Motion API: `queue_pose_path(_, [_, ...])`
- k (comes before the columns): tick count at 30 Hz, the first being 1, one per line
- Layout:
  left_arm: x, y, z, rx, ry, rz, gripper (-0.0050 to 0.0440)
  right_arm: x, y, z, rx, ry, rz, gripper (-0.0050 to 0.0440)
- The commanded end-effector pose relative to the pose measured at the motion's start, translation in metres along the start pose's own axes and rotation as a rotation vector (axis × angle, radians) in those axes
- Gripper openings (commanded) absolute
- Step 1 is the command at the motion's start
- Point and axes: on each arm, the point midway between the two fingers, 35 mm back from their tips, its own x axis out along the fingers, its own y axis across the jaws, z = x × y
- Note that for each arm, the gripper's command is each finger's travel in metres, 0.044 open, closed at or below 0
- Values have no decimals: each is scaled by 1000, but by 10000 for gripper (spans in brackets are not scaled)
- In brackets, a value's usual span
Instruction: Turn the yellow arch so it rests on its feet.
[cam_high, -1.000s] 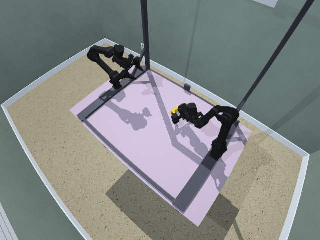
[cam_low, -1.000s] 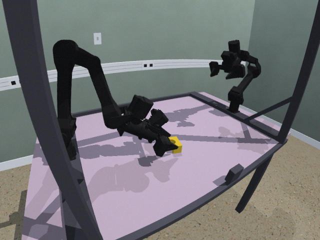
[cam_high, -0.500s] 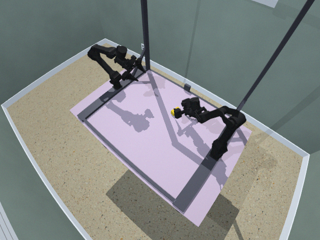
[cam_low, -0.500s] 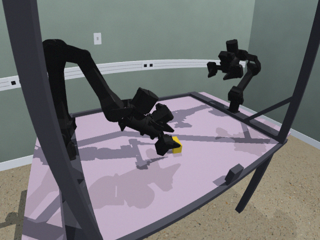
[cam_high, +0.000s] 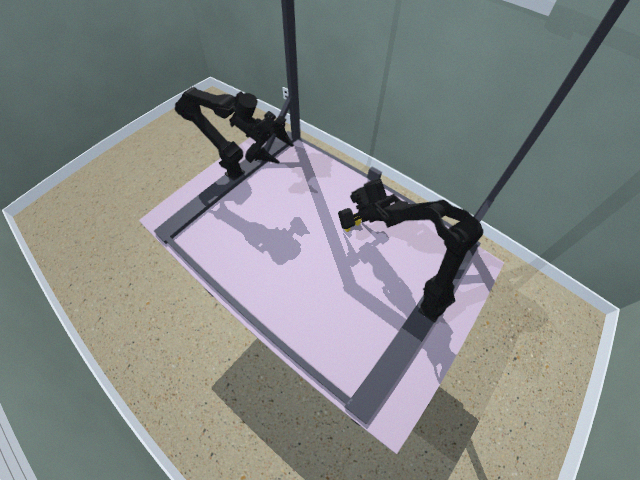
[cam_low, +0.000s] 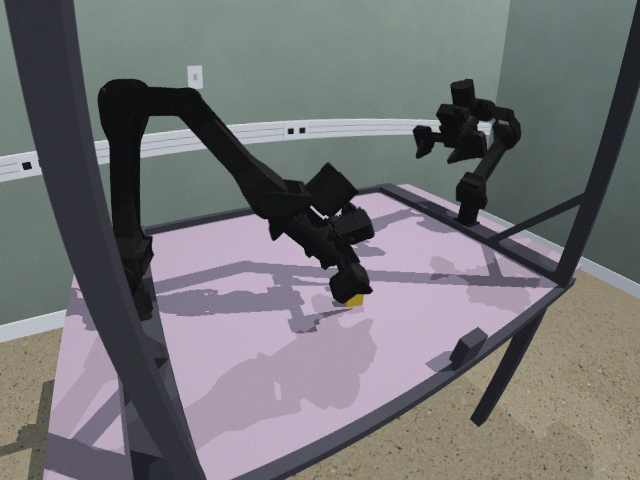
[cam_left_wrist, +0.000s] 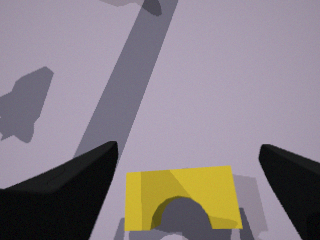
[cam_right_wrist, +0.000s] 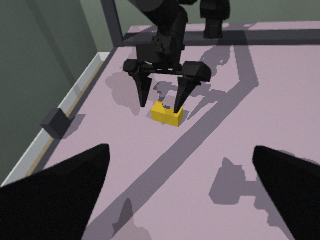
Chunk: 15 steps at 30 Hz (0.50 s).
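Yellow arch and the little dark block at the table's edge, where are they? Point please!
Yellow arch (cam_high: 358, 221) (cam_low: 354, 300) (cam_left_wrist: 183, 184) (cam_right_wrist: 166, 117): top, exterior, both wrist views; on its yellow body.
Dark block (cam_high: 374, 174) (cam_low: 467, 348) (cam_right_wrist: 55, 123): top, exterior, right wrist views; on its side.
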Motion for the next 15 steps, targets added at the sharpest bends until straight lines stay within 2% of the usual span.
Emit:
queue_pose_path(1, [3, 5, 17, -16, 41, -17, 400, 0, 2, 0, -10, -2, 10, 400])
queue_pose_path(15, [7, 9, 27, -53, 276, -122, 400, 5, 2, -10, 1, -3, 14, 400])
